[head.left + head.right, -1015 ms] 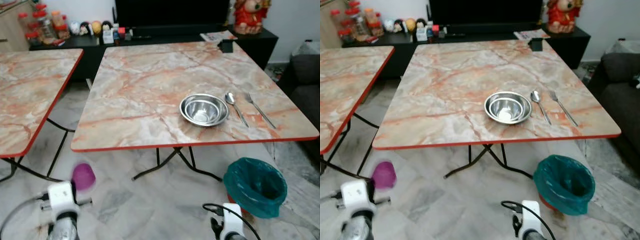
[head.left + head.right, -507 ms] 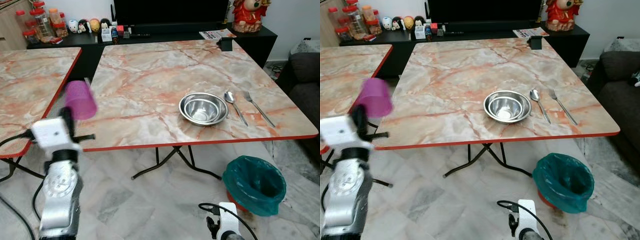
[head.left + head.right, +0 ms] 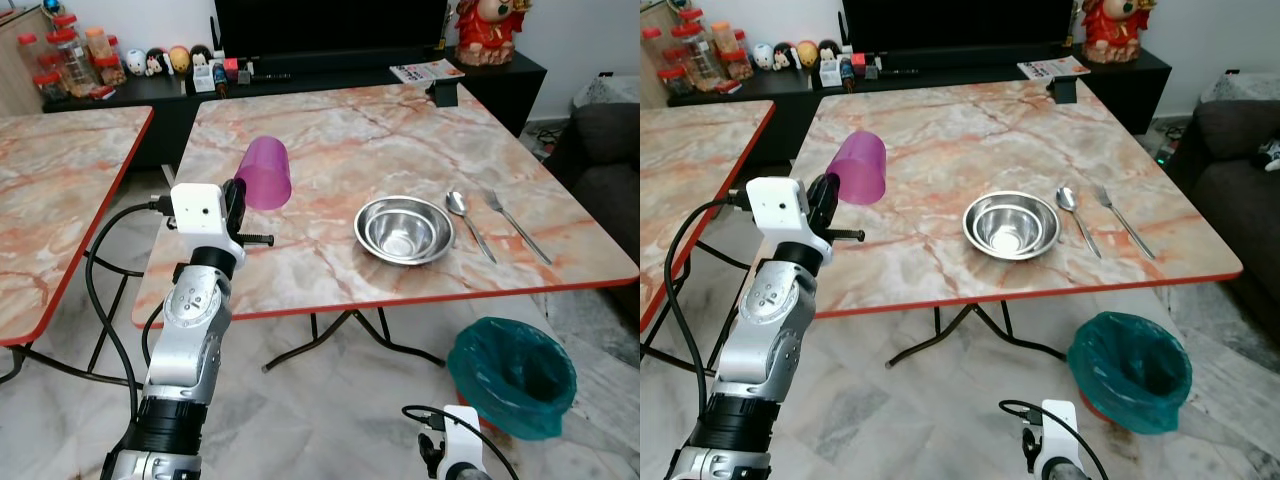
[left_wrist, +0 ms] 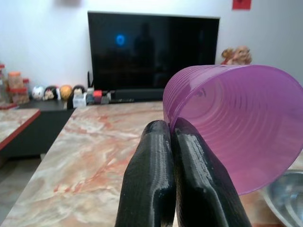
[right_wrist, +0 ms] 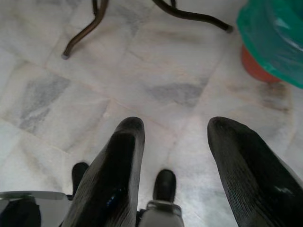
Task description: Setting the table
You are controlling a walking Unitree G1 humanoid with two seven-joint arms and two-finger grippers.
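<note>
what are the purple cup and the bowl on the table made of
Purple cup: looks like thin translucent plastic, since light passes through its ribbed wall; the left gripper fingers pinch its rim. Bowl: polished metal, probably stainless steel, going by its silvery mirror-like sheen and bright reflections.

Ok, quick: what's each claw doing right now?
Left claw: closed on the purple cup, pinching its rim, raised over the table edge.
Right claw: open, empty, hanging above the floor.

A translucent, ribbed plastic cup [image 4: 232,123] was seen beside glossy black rubbery fingers [image 4: 151,179]. Polished metal was shown by the bowl [image 3: 404,229], spoon [image 3: 469,221] and fork [image 3: 517,224] on a smooth marble-patterned tabletop [image 3: 340,150].
</note>
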